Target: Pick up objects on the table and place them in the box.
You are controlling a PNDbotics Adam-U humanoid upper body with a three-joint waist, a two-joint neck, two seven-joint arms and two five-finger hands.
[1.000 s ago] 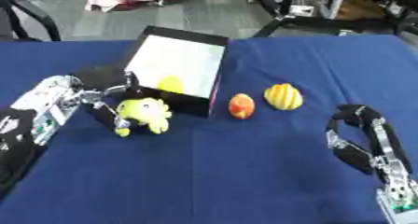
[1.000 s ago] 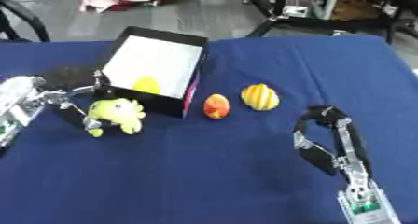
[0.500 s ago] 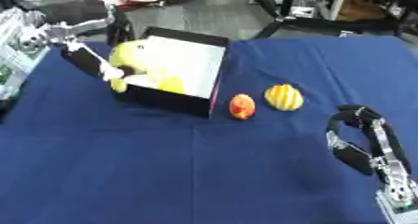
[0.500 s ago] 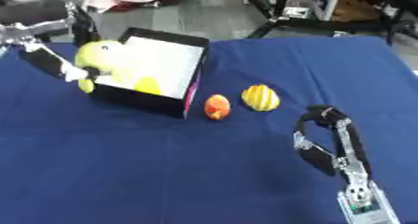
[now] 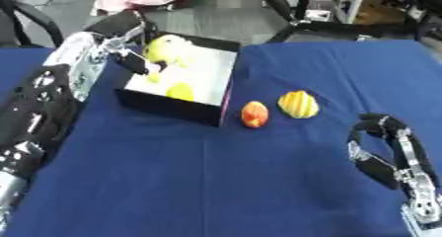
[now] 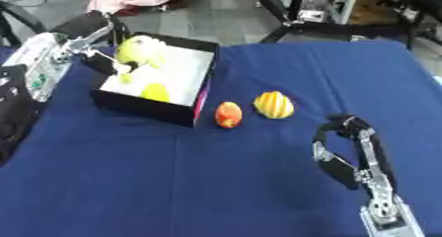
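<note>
Your left hand [image 5: 129, 38] is curled round the yellow-green plush toy [image 5: 165, 48], holding it over the far left corner of the black box [image 5: 172, 111]. A yellow object [image 5: 180, 91] lies inside. Orange fruit [image 5: 254, 114] and striped yellow fruit [image 5: 298, 104] sit right of the box on the blue table [image 5: 216, 181]. Your right hand [image 6: 338, 152] idles lower right, fingers curled, holding nothing.

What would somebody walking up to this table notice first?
Probably the yellow-green plush toy that the left hand holds over the far end of the black box, which already has a yellow thing inside. Next, the orange-red fruit and striped yellow fruit on the blue table right of the box.
</note>
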